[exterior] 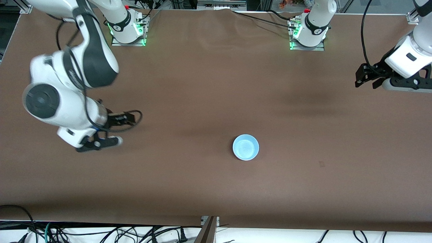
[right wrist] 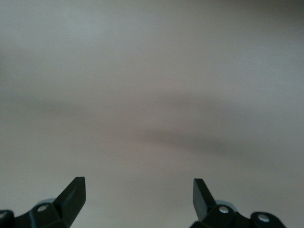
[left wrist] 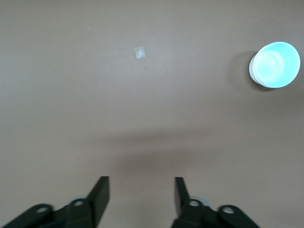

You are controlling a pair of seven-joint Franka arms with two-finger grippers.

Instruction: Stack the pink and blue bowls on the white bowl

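Note:
The light blue bowl [exterior: 245, 147] sits upright on the brown table [exterior: 209, 84], near the middle and toward the front camera. It also shows in the left wrist view [left wrist: 276, 64], where a paler rim peeks out under one side of it. No pink bowl or white bowl shows by itself in any view. My left gripper [exterior: 366, 81] hangs open and empty over the left arm's end of the table [left wrist: 140, 180]. My right gripper [exterior: 109, 141] is open and empty raised over the right arm's end [right wrist: 138, 180], well apart from the bowl.
A small pale mark [exterior: 321, 164] lies on the table between the bowl and the left arm's end, also seen in the left wrist view [left wrist: 140, 52]. Cables run along the table's front edge [exterior: 101, 233]. The arm bases [exterior: 128, 30] stand at the back edge.

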